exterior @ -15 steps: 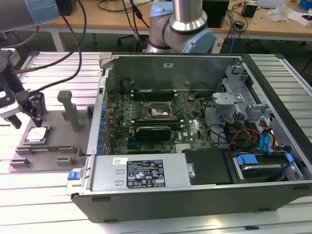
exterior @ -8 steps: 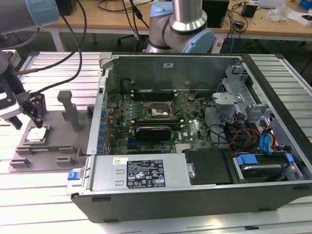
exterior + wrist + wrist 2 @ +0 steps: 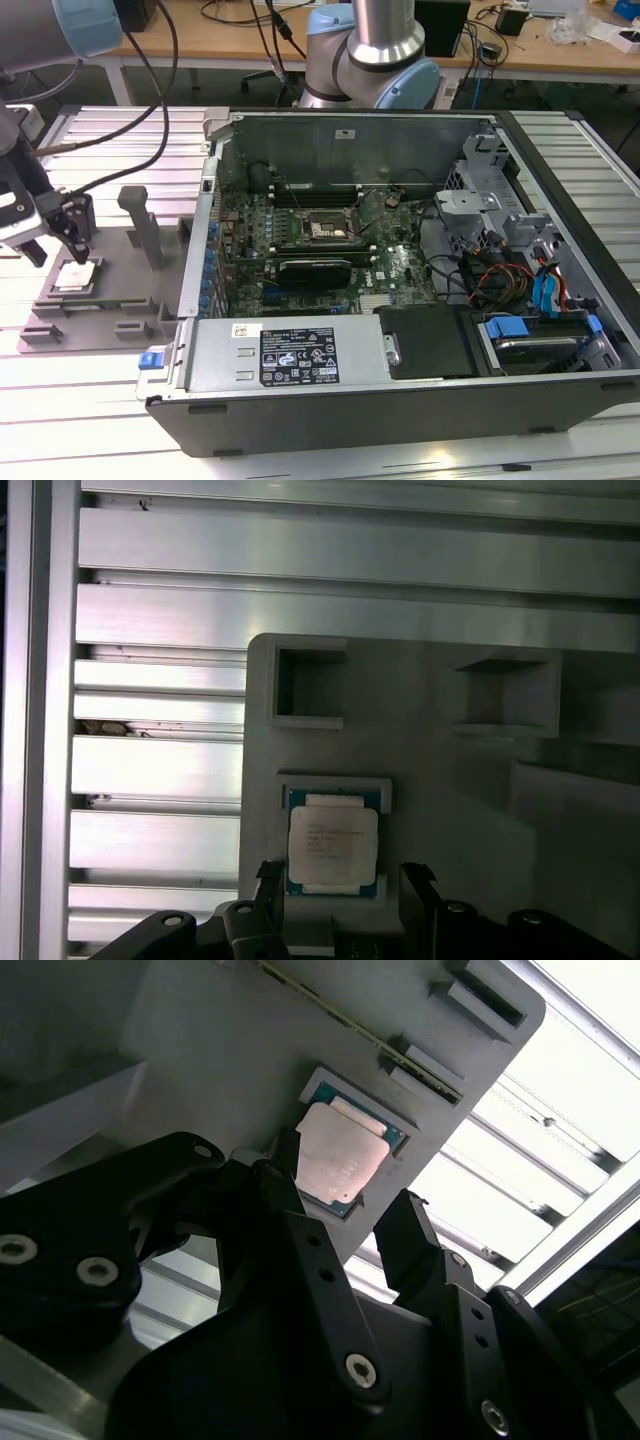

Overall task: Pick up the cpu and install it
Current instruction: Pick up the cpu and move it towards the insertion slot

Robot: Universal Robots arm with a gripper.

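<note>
The cpu (image 3: 75, 277) is a small square chip with a pale silver top, lying flat in a recess of the grey fixture tray (image 3: 110, 300) at the exterior view's left. My gripper (image 3: 58, 247) hangs just over it, open. In both wrist views the two black fingers (image 3: 268, 882) stand on either side of the cpu (image 3: 333, 845), with a gap on each side. The second wrist view shows the cpu (image 3: 342, 1155) between the fingertips (image 3: 405, 1210), with the gripper (image 3: 345, 1180) not closed on it. The black socket (image 3: 322, 228) sits on the motherboard inside the case.
The open computer case (image 3: 400, 400) lies to the exterior view's right of the tray, its metal wall (image 3: 200, 230) close by. Upright grey posts (image 3: 140, 225) rise from the tray next to the gripper. Ribbed aluminium table (image 3: 160, 770) lies around the tray. Cables hang from the arm.
</note>
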